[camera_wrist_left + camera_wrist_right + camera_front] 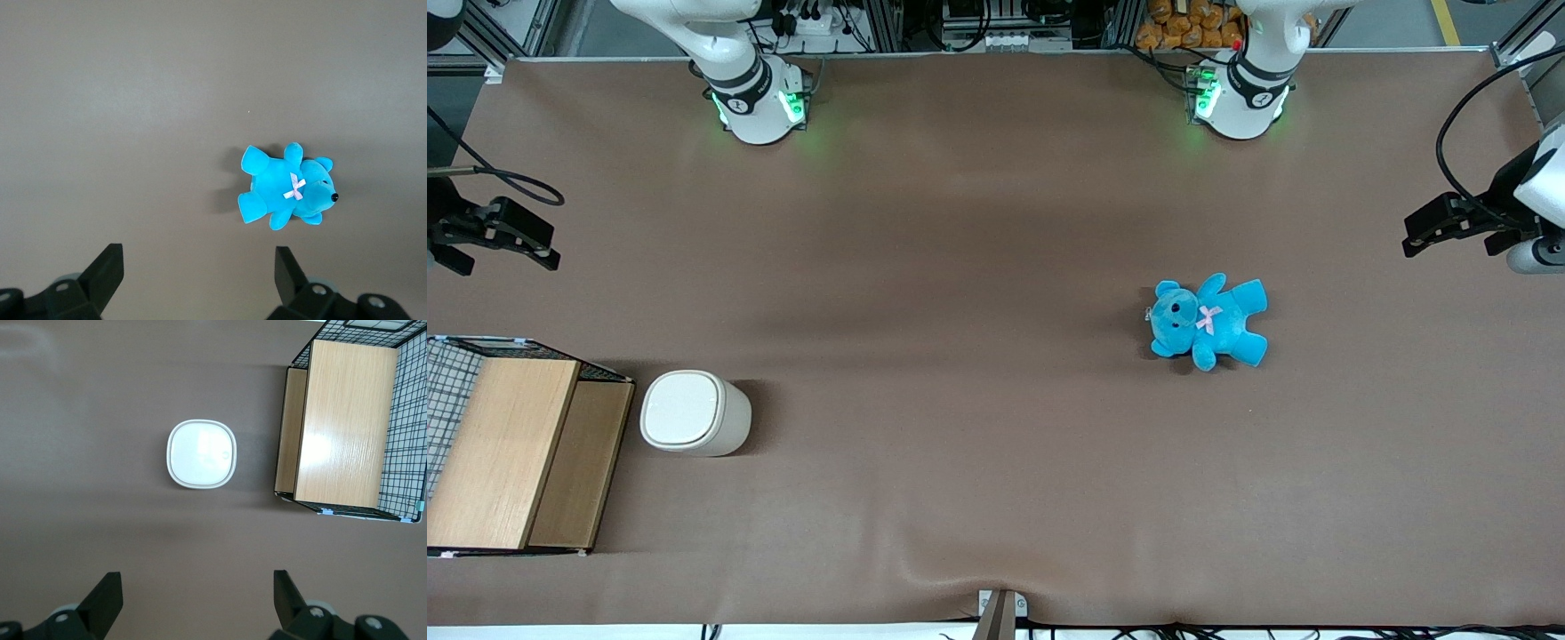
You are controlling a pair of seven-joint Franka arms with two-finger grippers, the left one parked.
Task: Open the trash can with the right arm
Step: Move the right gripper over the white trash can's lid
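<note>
Front view: the trash can [695,412] stands upright on the brown table [978,444], lid closed, just beside the wooden-topped wire crate [511,449] at the working arm's end. The right arm's gripper [534,253] hangs farther from the camera than the crate, well apart from the can. A blue teddy [1208,321] lies toward the parked arm's end.

Right wrist view: the gripper [197,603] has its jaws spread wide, holding nothing; the fingertips [107,593] are clear of the trash can [201,454], which is beside the crate [343,427]
</note>
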